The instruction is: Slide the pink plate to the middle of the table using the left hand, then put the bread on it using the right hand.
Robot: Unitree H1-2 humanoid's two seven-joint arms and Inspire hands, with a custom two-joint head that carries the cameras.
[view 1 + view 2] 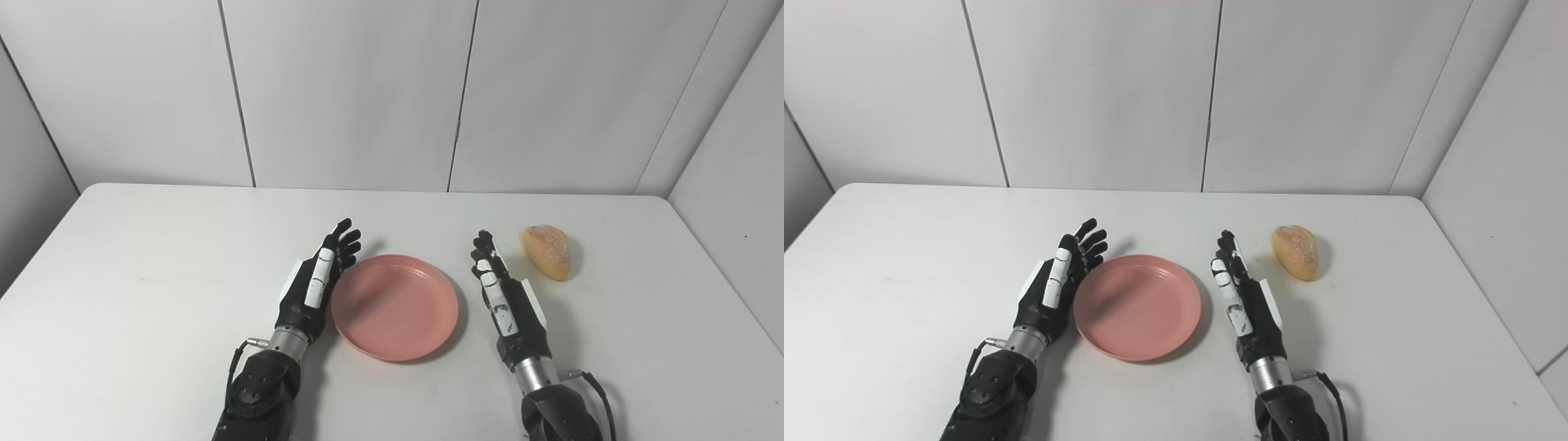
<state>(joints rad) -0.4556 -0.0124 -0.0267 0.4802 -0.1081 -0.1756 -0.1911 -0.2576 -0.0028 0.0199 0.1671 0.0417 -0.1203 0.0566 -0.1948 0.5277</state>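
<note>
Now the white table [153,318] is seen as the biggest thing, flat and smooth, with 2 white walls met at the back. The pink plate [395,306] is found near the middle of it, round and shallow, with a low raised rim and a dull plastic look. The left hand [315,282] is held edge-up at the plate's 9 o'clock side, fingers straight and a little apart, with nothing held; it looks to be touching the rim or just beside it, but which cannot be told. The right hand [505,294] is held the same way at the plate's 3 o'clock side, near but apart from it, fingers stretched out and nothing held.

The sliding step seems almost done or done. If more pushing is needed, the rim should be pushed low and slowly so the plate is not tipped.

The bread [547,251] is seen at 2 o'clock from the plate, a small oval roll, golden and rough. It should be gripped softly from both sides.
</note>
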